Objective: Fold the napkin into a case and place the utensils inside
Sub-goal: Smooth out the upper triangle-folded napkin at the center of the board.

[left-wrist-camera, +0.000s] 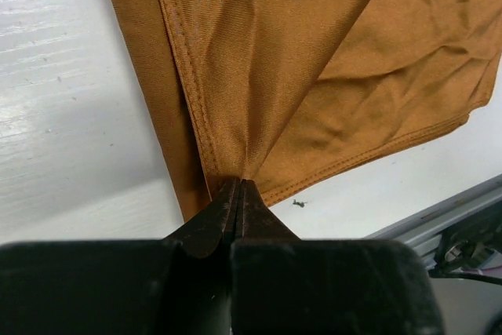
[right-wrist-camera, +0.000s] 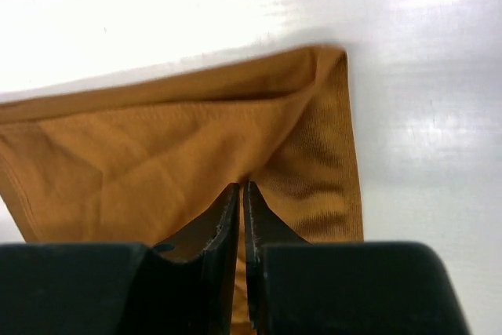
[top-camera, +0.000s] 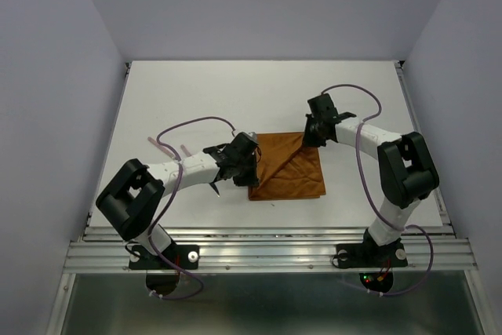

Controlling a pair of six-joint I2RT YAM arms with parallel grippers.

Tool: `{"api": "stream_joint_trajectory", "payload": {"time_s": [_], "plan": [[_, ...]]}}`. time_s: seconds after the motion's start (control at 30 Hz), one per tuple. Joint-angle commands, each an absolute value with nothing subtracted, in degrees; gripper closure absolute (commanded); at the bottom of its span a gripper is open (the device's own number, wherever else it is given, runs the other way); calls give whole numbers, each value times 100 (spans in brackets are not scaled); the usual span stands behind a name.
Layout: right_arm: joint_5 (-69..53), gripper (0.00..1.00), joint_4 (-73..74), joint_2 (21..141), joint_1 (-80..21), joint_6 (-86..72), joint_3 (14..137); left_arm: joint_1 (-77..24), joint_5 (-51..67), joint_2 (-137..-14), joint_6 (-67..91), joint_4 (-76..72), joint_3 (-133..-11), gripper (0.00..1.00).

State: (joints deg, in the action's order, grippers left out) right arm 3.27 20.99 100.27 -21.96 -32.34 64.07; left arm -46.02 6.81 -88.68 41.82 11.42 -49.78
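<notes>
The rust-orange napkin (top-camera: 286,166) lies partly folded on the white table, one layer pulled across another. My left gripper (top-camera: 249,164) is at its left edge, shut on the hemmed cloth (left-wrist-camera: 259,76), which fans out from the pinched tips (left-wrist-camera: 239,182). My right gripper (top-camera: 308,137) is at the napkin's far right corner, jaws shut on a fold of the cloth (right-wrist-camera: 180,139), with the tips (right-wrist-camera: 241,187) on the fabric. No finished case shows. No silver utensil shows clearly in any view.
Two small pale slender pieces (top-camera: 154,142) (top-camera: 186,149) lie on the table just beyond the left forearm, too small to identify. A tiny dark speck (left-wrist-camera: 298,204) lies by the napkin's near edge. The table's metal front rail (top-camera: 267,233) runs close below the napkin.
</notes>
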Motion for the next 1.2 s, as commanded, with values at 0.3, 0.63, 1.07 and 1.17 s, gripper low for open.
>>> {"api": "stream_joint_trajectory", "payload": {"time_s": [0.3, 0.63, 1.07, 1.17], "plan": [[606, 89, 2197, 10503, -2136, -2980, 7040, -4623, 281, -8895, 3964, 1160, -5001, 100], [598, 92, 2101, 10961, -2136, -2874, 7216, -4632, 272, -8736, 3911, 1195, -5010, 100], [914, 89, 2171, 10063, -2136, -2804, 7180, -4641, 457, -8631, 3911, 1266, -5589, 100], [932, 89, 2189, 10204, -2013, -2804, 7224, -4641, 405, -8727, 3902, 1318, -5642, 100]]}}
